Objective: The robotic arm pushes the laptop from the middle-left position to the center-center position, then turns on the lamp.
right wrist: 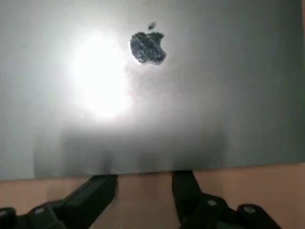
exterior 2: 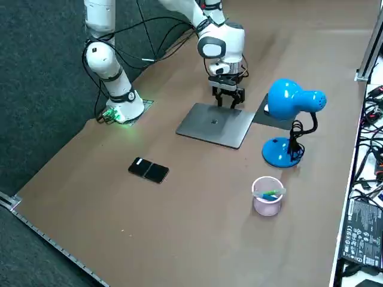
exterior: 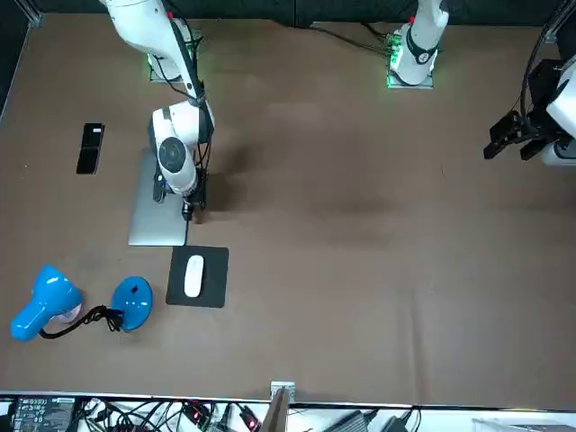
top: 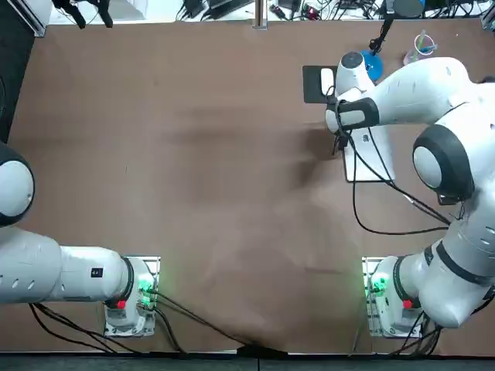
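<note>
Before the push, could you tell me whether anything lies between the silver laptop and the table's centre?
Only bare brown tabletop lies there. The open right pincer stands at the closed silver laptop's centre-facing edge; the black mouse pad sits off that path.

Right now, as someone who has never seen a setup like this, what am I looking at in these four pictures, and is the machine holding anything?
You are looking at a white robot arm working at a brown table. One picture looks straight down from overhead. One faces the robot from across the table, and one looks down from its right side. The close-up comes from a camera on the arm's own wrist.

At the arm's tip is the right gripper, a claw with two fingers. It sits low at the edge of a closed grey laptop. Its fingers are open and it holds nothing.

Also on the table are a blue desk lamp, a white mouse on a black pad, a dark phone and a pink cup with something inside.
</note>
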Tool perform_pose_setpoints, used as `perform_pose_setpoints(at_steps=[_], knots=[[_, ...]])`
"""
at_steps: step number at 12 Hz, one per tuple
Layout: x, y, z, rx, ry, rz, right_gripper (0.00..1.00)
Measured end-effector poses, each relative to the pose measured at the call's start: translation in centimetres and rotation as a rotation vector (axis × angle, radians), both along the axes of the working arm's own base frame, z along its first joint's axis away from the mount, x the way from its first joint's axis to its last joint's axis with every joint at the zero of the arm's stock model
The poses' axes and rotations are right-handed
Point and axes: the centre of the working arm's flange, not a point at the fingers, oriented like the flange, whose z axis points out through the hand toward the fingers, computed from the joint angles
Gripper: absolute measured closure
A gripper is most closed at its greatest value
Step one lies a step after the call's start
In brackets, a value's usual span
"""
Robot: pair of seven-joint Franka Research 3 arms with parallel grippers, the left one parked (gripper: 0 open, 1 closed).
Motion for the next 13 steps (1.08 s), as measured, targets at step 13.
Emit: perform_pose_setpoints(at_steps=[13], knots=[[1.5,2.2,5.5,0.045,0.056,0.205,0.20]])
